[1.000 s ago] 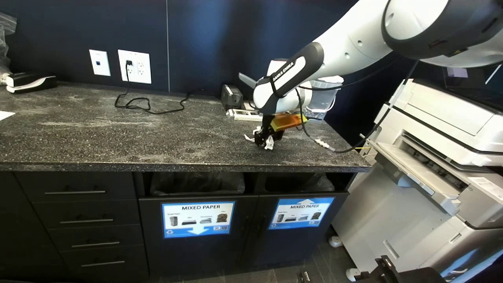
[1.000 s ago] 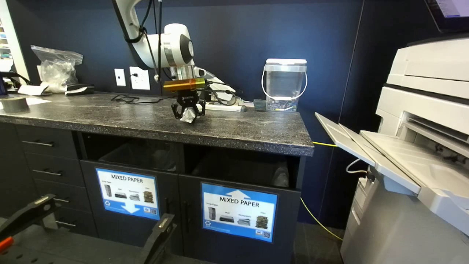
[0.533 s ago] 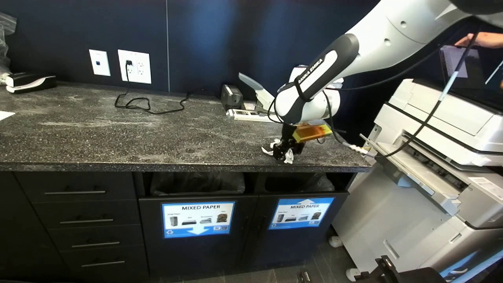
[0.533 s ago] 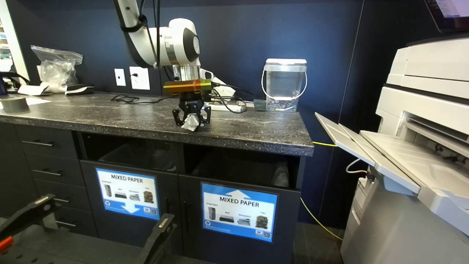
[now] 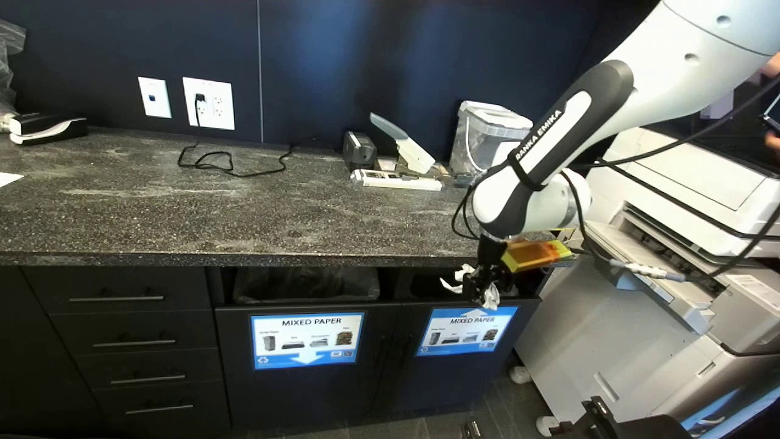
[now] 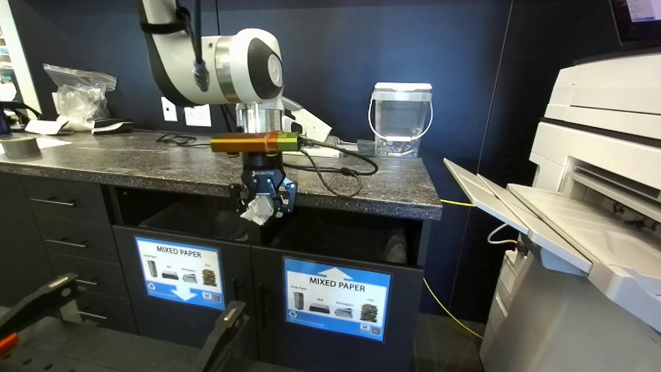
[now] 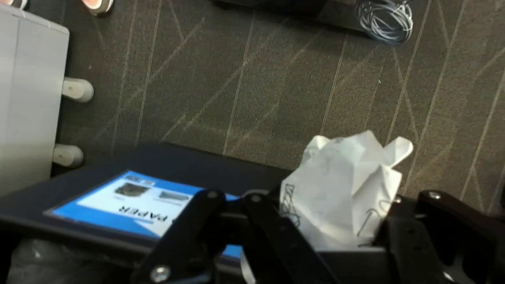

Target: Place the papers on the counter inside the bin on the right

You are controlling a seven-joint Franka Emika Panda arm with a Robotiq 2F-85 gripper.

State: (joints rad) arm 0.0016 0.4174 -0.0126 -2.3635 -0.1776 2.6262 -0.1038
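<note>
The crumpled white papers are held in my gripper, which is shut on them. In an exterior view the papers stick out below the gripper. In the wrist view the papers fill the space between the fingers of the gripper. The gripper hangs in front of the counter's front edge, near the top of the right bin. That bin's opening is dark; its label has an up arrow. The label also shows in the wrist view.
A left bin with a down-arrow label is beside the right bin. A stapler and a clear bucket stand at the counter's back. A printer with trays stands right of the counter. A hand shows at the right edge.
My gripper has moved from above the counter out past its front edge and lower, carrying the papers. In an exterior view it went rightward and down. The grip has stayed shut.
</note>
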